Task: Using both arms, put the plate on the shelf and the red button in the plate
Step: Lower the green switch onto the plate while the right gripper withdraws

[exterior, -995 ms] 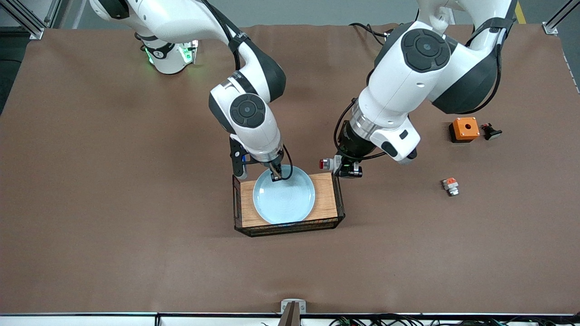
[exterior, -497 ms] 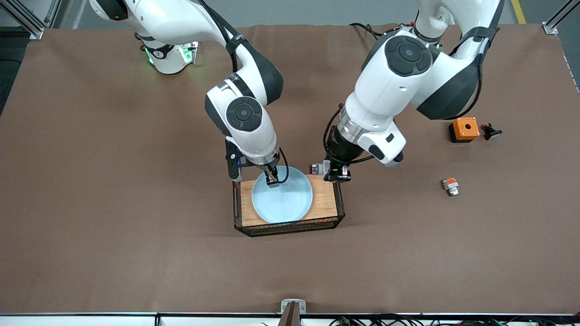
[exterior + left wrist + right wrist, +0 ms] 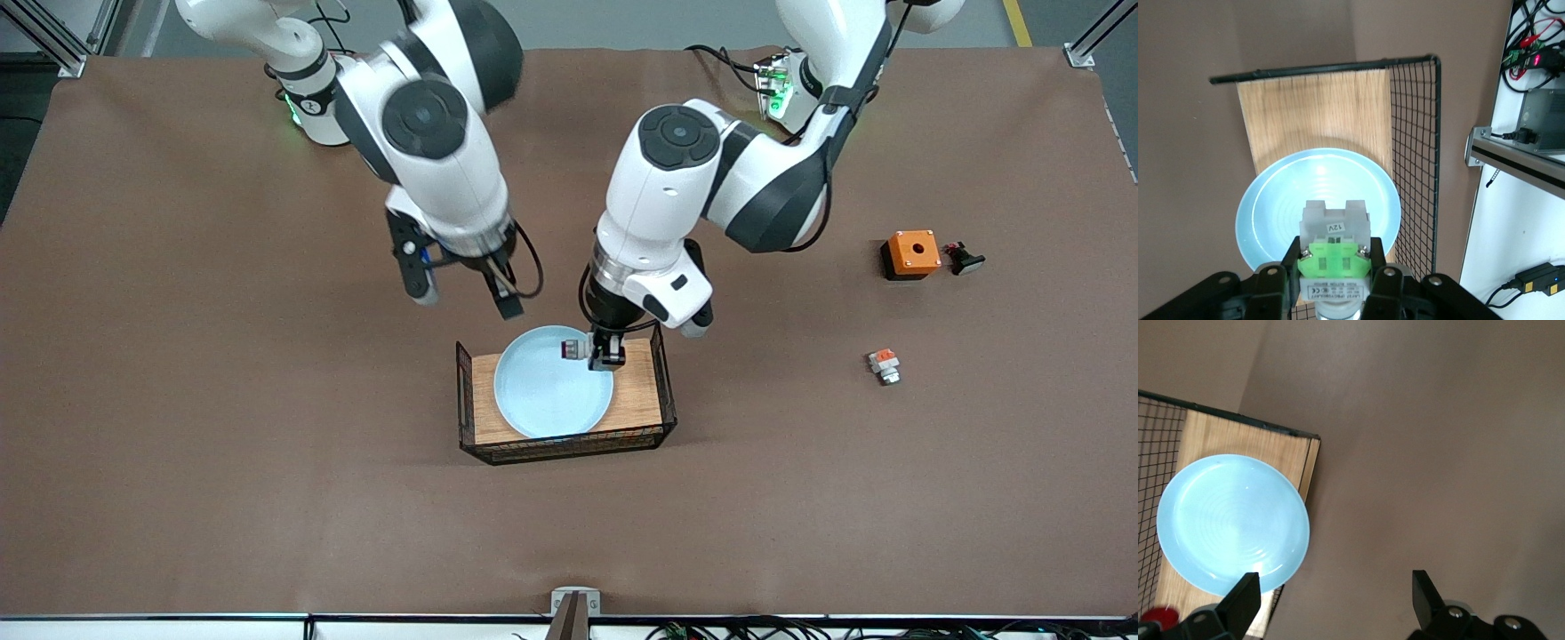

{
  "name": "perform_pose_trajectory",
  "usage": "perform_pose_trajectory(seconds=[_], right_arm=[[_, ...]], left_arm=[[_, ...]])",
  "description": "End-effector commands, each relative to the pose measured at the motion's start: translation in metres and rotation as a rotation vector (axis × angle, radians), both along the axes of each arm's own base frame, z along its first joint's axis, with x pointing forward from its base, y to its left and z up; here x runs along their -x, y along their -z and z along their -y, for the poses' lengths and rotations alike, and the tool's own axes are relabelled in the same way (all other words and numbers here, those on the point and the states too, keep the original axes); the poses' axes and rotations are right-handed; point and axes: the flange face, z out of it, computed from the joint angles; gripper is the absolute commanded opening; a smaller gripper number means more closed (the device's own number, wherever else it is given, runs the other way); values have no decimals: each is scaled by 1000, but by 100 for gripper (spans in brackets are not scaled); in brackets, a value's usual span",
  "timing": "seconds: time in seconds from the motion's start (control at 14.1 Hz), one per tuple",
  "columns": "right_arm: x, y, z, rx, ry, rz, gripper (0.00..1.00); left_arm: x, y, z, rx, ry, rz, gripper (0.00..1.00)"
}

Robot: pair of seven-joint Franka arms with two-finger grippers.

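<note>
The pale blue plate (image 3: 549, 400) lies in a wire basket (image 3: 569, 452) with a wooden floor. My left gripper (image 3: 597, 354) is shut on the red button (image 3: 573, 348), a white piece with a green patch, and holds it over the plate's edge toward the robots. In the left wrist view the button (image 3: 1335, 250) sits between the fingers above the plate (image 3: 1291, 193). My right gripper (image 3: 467, 292) is open and empty, up over the table just beside the basket. In the right wrist view the plate (image 3: 1231, 520) lies apart from the open fingers (image 3: 1245, 597).
An orange box with a hole (image 3: 911, 253) and a small black piece (image 3: 963, 258) lie toward the left arm's end. A white piece with an orange patch (image 3: 883, 364) lies nearer the front camera than those. The basket's mesh wall (image 3: 1415, 133) rises round the plate.
My right gripper let go of the plate, opened and rose away toward the robots. My left gripper moved with the button from beside the basket to over the plate.
</note>
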Motion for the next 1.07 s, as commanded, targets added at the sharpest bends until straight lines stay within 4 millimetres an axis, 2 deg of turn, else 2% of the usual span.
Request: perform_pose_trajectory(seconds=[0.0,0.21,0.36,0.5,0.71,0.85,0.99], right_arm=[[3,-42,59,4,-136,-17,100],[7,-83,140,-16,-296,-14,100],[12,-99,199,-31,-425,-6,100],[14,-104,258,-43,-542,2,100],[9,-101,337,-63,-697,6,100],[4,-98,376,-64,-793,16,100],[0,-99,397,-53,-837,38,100]], left_arm=[[-13,26,7,11,-12,22,0],[-16,43,19,41,6,64,0],[-19,58,21,43,8,69,0],[-21,69,22,45,9,72,0],[-23,101,23,18,10,44,0],[-21,107,22,5,12,29,0],[-19,111,22,-12,13,5,0]])
